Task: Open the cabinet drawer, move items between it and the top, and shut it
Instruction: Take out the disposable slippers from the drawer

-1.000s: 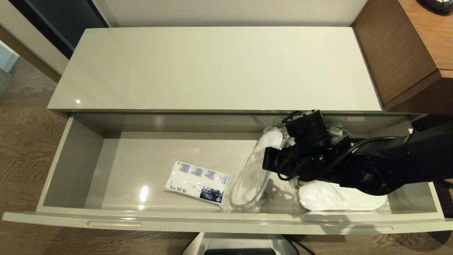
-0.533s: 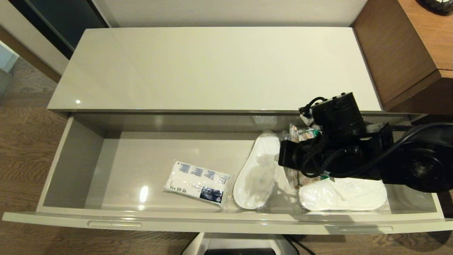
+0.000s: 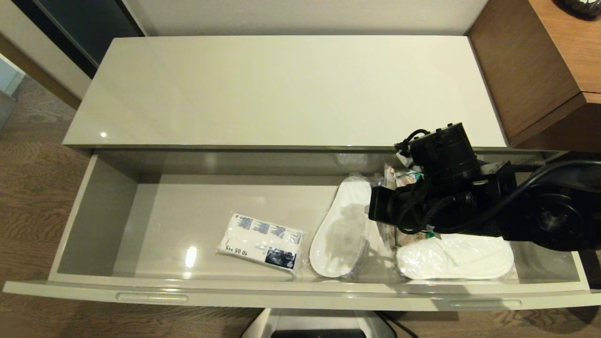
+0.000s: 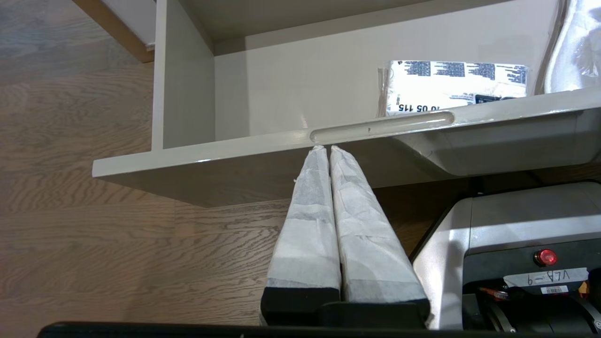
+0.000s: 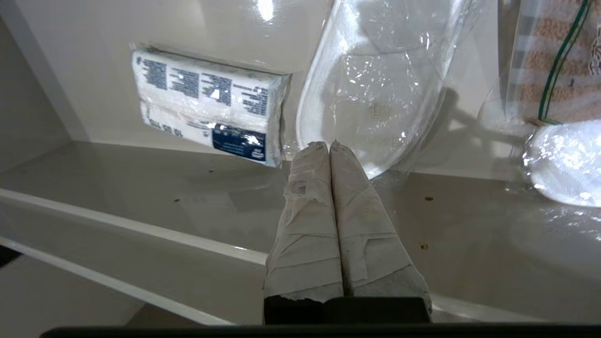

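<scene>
Hovering right gripper (image 5: 328,145): my fingers pressed together, holding nothing, above the drawer (image 3: 300,293) floor.
Wrapped slipper (image 3: 340,230): just ahead, long axis front-to-back.
Tissue packet (image 3: 260,241): farther toward my left.
Left gripper (image 4: 327,149): closed, empty, below the drawer front.

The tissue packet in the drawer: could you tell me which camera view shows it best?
The head view: the tissue packet lies whole and unobstructed. The right wrist view shows it whole too, but obliquely. In the left wrist view the drawer's front edge hides its lower part.
</scene>
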{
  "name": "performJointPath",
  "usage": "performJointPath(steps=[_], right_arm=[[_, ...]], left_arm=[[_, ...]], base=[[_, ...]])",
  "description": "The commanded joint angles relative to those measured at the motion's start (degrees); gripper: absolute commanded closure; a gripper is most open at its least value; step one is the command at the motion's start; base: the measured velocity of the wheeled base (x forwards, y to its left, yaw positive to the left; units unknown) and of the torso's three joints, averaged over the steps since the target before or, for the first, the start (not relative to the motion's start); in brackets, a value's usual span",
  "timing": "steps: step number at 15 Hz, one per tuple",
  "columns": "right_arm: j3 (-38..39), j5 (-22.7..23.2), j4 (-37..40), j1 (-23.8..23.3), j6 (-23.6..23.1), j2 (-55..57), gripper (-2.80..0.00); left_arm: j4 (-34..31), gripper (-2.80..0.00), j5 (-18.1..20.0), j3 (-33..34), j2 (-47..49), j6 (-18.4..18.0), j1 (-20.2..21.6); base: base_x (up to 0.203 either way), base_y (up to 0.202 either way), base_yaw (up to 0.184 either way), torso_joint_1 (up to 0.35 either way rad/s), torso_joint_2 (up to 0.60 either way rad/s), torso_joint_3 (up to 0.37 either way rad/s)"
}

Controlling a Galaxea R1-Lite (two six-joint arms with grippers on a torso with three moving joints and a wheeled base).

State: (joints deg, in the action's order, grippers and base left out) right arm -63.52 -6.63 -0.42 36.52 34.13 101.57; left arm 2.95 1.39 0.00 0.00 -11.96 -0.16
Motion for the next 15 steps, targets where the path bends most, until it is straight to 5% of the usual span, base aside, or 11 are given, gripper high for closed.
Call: performJointPath(steps=[1, 2, 3, 7, 10, 13, 15], right_arm=[[-2.3, -1.7, 3.1, 0.0, -1.5, 2.8, 0.0], [-3.3, -2.8, 5.5, 0.1, -1.9, 2.6, -2.22], [-3.6, -3.3, 7.4, 0.3, -2.0, 2.1, -2.8], [1.5, -4.1, 7.5, -0.1, -3.0, -3.2, -2.8], [3.8, -4.2, -2.0, -2.2, -4.4, 3.9, -2.8], [-1.2, -11.2, -3.2, -4.7, -6.6, 10.5, -2.8], [-2.7, -11.8, -0.7, -4.7, -6.2, 9.2, -2.8]], left_arm=[[0.0, 0.0, 0.0, 0.0, 0.1, -0.1, 0.0], [0.0, 0.0, 0.0, 0.0, 0.1, -0.1, 0.0], [0.0, 0.0, 0.0, 0.0, 0.1, -0.1, 0.0], [0.0, 0.0, 0.0, 0.0, 0.1, -0.1, 0.0], [0.0, 0.0, 0.0, 0.0, 0.1, -0.1, 0.0], [0.0, 0.0, 0.0, 0.0, 0.1, -0.1, 0.0], [0.0, 0.0, 0.0, 0.0, 0.1, -0.1, 0.0]], base=[[0.0, 0.0, 0.0, 0.0, 0.0, 0.0], [0.0, 0.0, 0.0, 0.0, 0.0, 0.0], [0.0, 0.0, 0.0, 0.0, 0.0, 0.0], [0.0, 0.0, 0.0, 0.0, 0.0, 0.0], [0.0, 0.0, 0.0, 0.0, 0.0, 0.0], [0.0, 0.0, 0.0, 0.0, 0.0, 0.0], [0.0, 0.0, 0.0, 0.0, 0.0, 0.0]])
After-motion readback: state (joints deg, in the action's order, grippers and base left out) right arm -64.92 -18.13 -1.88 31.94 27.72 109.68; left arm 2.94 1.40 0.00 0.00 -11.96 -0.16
